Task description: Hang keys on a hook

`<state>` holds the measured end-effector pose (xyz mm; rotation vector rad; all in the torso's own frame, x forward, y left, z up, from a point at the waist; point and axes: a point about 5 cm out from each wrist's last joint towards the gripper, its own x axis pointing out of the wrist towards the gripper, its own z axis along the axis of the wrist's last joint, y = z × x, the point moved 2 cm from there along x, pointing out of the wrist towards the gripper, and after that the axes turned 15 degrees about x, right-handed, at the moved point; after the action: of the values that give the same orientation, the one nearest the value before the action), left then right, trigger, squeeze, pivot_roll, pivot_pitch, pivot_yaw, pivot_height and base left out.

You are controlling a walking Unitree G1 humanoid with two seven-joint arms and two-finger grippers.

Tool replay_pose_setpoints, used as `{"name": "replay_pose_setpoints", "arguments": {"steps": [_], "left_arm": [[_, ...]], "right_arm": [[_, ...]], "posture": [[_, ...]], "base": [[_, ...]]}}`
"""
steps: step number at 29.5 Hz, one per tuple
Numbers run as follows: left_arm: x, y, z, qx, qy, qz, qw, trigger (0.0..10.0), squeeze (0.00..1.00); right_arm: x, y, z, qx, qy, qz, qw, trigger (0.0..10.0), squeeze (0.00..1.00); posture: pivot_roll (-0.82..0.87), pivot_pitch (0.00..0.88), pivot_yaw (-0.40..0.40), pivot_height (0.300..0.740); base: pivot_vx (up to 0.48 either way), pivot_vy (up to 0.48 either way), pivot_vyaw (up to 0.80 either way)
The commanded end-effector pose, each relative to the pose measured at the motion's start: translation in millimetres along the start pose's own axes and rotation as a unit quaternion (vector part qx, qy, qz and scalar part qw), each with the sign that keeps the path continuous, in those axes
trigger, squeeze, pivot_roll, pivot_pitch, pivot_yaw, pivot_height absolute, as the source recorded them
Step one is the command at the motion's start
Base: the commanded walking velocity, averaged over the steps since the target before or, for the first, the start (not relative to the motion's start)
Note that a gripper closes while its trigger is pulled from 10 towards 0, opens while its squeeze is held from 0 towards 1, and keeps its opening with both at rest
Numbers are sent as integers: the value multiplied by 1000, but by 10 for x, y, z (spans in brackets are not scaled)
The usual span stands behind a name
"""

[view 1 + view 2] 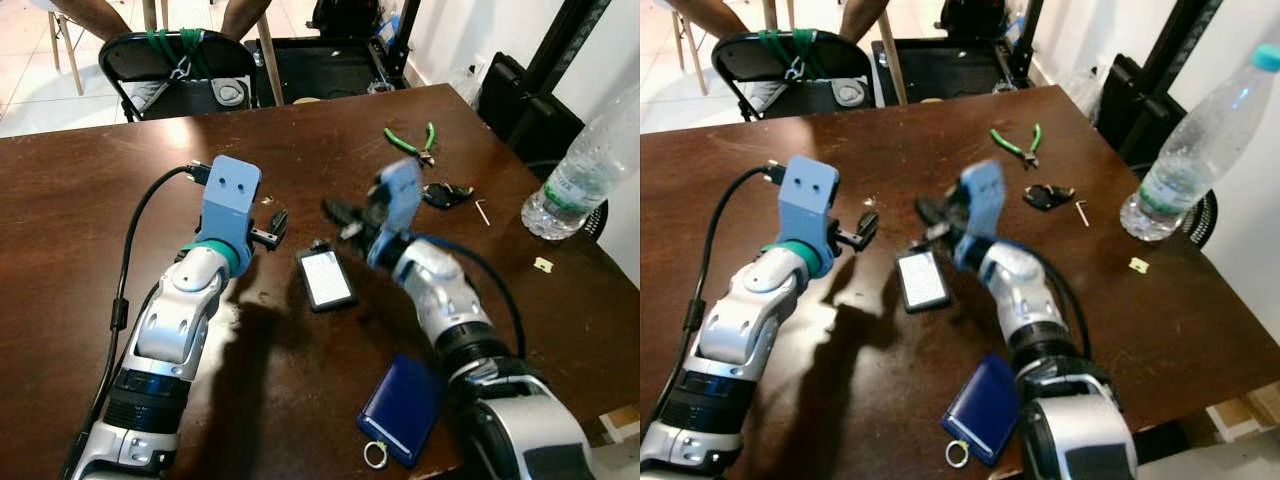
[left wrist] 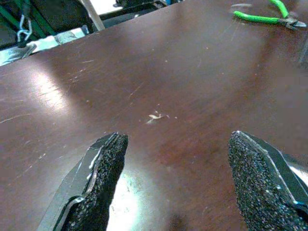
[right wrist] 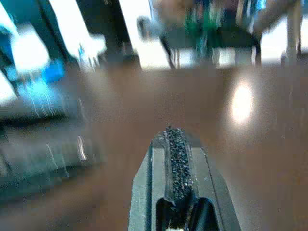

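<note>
Right gripper (image 1: 335,212) looks pressed together and empty mid-table; I'd swing it toward the keys (image 1: 446,194) near the right edge, spreading first.

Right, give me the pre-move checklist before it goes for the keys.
1. Keys found: ok. The black keys lie on the table near the green pliers.
2. Left gripper open: ok, fingers apart above bare wood.
3. Right gripper state: cannot tell, blurred.
4. Keys in grasp: not ok, both grippers are apart from them.
5. Hook found: cannot tell.
</note>
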<state>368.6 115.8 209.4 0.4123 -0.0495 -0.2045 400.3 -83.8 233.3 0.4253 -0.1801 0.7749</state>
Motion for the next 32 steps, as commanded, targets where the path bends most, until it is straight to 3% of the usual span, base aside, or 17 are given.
{"name": "replay_pose_setpoints", "arguments": {"steps": [1, 7, 11, 12, 13, 16, 27, 28, 29, 30, 32], "left_arm": [[-9, -11, -45, 1, 10, -2, 1000, 10000, 0], [1, -24, -38, 1, 9, -5, 1000, 10000, 0], [-6, -21, -41, 1, 9, -4, 1000, 10000, 0], [-6, -18, -43, 1, 9, -4, 1000, 10000, 0], [-8, -16, -45, 1, 10, -4, 1000, 10000, 0], [-12, -14, -45, 1, 10, -3, 1000, 10000, 0], [-39, -5, -66, 2, 14, -1, 1000, 10000, 0], [-39, -8, -67, 2, 15, -1, 1000, 10000, 0], [-39, -8, -67, 2, 15, -1, 1000, 10000, 0], [-38, -12, -68, 2, 15, -2, 1000, 10000, 0], [-38, -12, -68, 2, 15, -2, 1000, 10000, 0]], "right_arm": [[9, 34, 121, 16, -31, 6, 999, 10000, 0], [-13, 13, 86, -9, -19, -3, 1000, 10000, 0], [-151, -139, -295, -89, 89, -39, 991, 10000, 0], [-185, -182, -366, -87, 106, -53, 989, 10000, 443], [-229, -241, -458, -86, 129, -73, 985, 10000, 1000], [-319, -321, -629, -79, 174, -100, 976, 10000, 1000], [-357, -363, -688, -80, 195, -110, 971, 10000, 1000], [-356, -380, -671, -85, 191, -117, 971, 10000, 251], [-356, -380, -671, -85, 191, -117, 971, 10000, 251], [-349, -401, -650, -92, 186, -126, 970, 10000, 0], [-349, -401, -650, -92, 186, -126, 970, 10000, 0]], "posture": [[-95, 139, 34, 740], [-99, 139, 35, 740], [-99, 141, 35, 740], [-96, 142, 35, 740], [-96, 142, 35, 740], [-94, 143, 35, 740], [-85, 155, 33, 740], [-84, 158, 35, 740], [-84, 158, 35, 740], [-84, 158, 35, 740], [-84, 158, 35, 740]], "base": [[0, 0, 0], [0, 0, 0], [0, 0, 0], [0, 0, 0], [0, 0, 0], [0, 0, 0], [0, 0, 0], [0, 0, 0], [0, 0, 0], [0, 0, 0], [0, 0, 0]]}}
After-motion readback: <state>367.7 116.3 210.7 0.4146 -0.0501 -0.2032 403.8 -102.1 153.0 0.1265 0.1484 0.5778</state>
